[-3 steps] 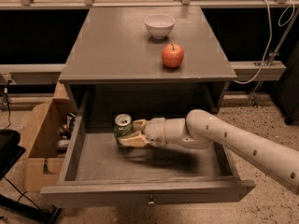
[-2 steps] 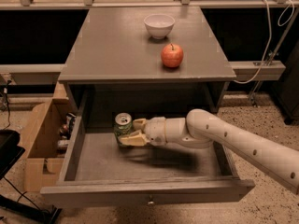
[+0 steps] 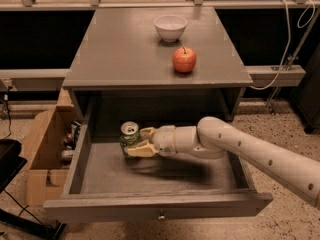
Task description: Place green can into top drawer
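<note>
Camera view: shows the green can (image 3: 129, 137) upright inside the pulled-out top drawer (image 3: 155, 206), in its back-left part, with a mottled green-and-white label and a silver lid with the pull tab facing up. Cannot tell whether it rests on the drawer floor or hangs just above it.

Shows grey wood throughout: a flat front panel with a small metal knob (image 3: 161, 216), and above the opening a grey tabletop (image 3: 125, 49) carrying a white bowl (image 3: 170, 27) at the back and a red apple (image 3: 184, 59) nearer and slightly right, apart from it. Left of the cabinet, an open cardboard box (image 3: 42, 149); to the right, speckled floor (image 3: 280, 129) and a pale cable (image 3: 295, 29).

Finds the claw (image 3: 136, 142) inside the drawer, reaching in from the right on a white arm (image 3: 250, 151), tan fingers (image 3: 137, 150) opening around the can, one behind and one in front.
</note>
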Action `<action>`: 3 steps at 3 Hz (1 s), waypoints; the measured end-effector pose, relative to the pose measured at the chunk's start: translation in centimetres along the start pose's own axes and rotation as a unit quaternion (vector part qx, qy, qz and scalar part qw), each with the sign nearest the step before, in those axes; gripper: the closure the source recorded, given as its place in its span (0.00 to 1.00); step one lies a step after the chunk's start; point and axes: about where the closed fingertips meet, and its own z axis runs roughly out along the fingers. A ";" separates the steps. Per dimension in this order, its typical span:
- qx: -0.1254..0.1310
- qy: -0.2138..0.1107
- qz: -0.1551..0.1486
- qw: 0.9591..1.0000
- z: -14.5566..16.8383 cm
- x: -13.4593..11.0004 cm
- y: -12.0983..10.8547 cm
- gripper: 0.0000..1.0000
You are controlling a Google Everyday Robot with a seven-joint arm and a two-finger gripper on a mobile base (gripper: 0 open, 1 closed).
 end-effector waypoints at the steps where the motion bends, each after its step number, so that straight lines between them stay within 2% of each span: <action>1: -0.002 0.000 0.000 1.000 0.2 0.0 0.1 0.15; 2: -0.003 0.000 0.000 1.000 0.3 -0.1 0.2 0.00; 3: -0.004 0.000 0.000 1.000 0.3 -0.1 0.2 0.00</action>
